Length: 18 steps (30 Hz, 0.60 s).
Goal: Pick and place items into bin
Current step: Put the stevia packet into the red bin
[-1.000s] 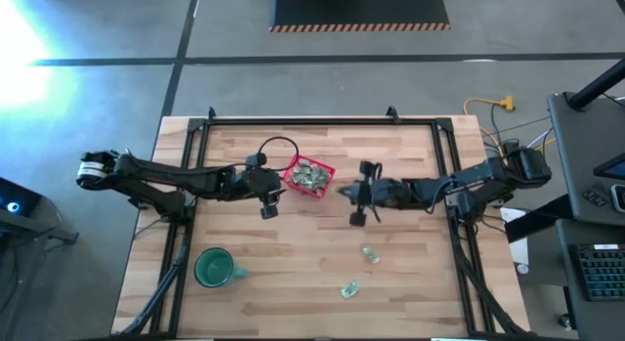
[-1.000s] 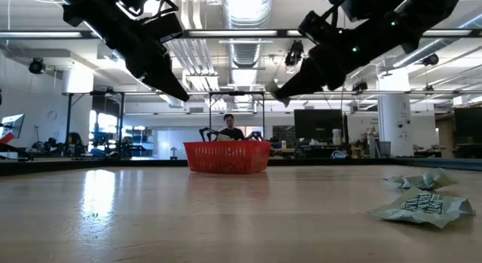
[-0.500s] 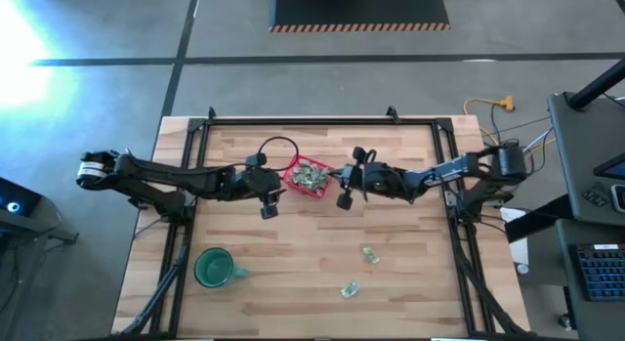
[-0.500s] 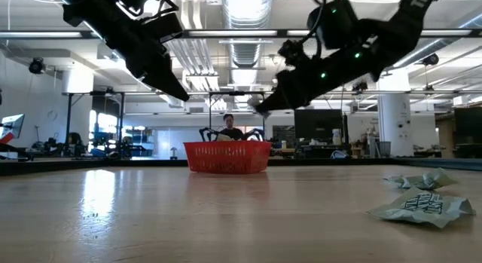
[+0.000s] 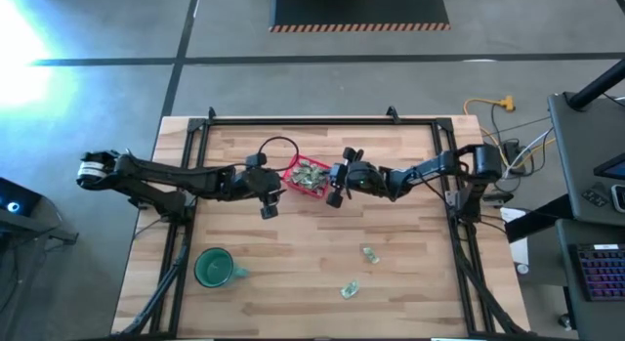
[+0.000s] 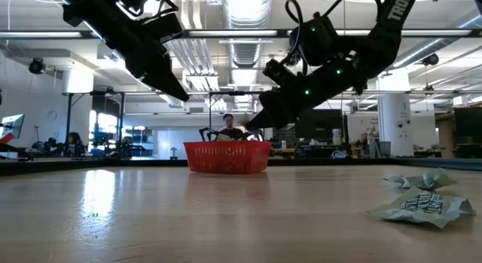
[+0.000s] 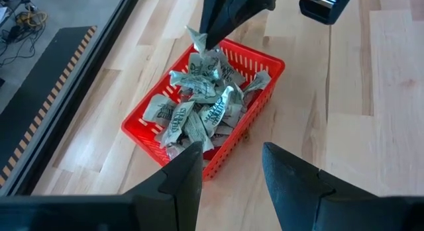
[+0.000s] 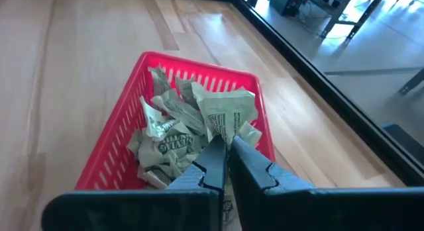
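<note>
Right now my right gripper (image 8: 227, 153) pinches one wrapped piece (image 8: 228, 112) above the red basket (image 8: 112, 158), ready to drop; two pieces (image 5: 368, 253) wait at five o'clock.

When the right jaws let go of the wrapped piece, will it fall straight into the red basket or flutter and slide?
The wrapped piece hangs crumpled from the shut right gripper, so it is probably light and floppy and may flutter a little. It is above the red basket, so it likely lands inside. The creased pieces heaped there lie unevenly, so it should settle, not slide.
</note>
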### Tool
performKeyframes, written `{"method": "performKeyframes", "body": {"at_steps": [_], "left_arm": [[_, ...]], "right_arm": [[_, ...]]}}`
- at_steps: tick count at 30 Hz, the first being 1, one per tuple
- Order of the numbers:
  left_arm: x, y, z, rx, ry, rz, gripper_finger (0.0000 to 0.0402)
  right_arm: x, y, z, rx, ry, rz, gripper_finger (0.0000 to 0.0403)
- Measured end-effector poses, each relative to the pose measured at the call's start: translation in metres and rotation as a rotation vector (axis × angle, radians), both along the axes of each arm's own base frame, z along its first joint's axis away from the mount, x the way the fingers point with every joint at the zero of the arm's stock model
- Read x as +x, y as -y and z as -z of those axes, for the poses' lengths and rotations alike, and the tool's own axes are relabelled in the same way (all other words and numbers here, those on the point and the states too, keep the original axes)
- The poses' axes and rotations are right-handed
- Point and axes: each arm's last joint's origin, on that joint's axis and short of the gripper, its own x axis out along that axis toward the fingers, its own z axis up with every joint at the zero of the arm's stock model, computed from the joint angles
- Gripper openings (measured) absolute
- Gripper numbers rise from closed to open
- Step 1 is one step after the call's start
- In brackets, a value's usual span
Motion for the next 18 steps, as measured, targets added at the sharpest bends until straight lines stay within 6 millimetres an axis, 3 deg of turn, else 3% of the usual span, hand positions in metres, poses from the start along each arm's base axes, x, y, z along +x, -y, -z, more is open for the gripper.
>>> {"method": "performKeyframes", "body": {"at_steps": [18], "left_arm": [[0.0000,0.0000,0.0000,-0.001,0.001,-0.001,0.0141]], "right_arm": [[-0.0007,-0.0023,-0.0040,-0.018,-0.004,-0.015,0.0153]]}}
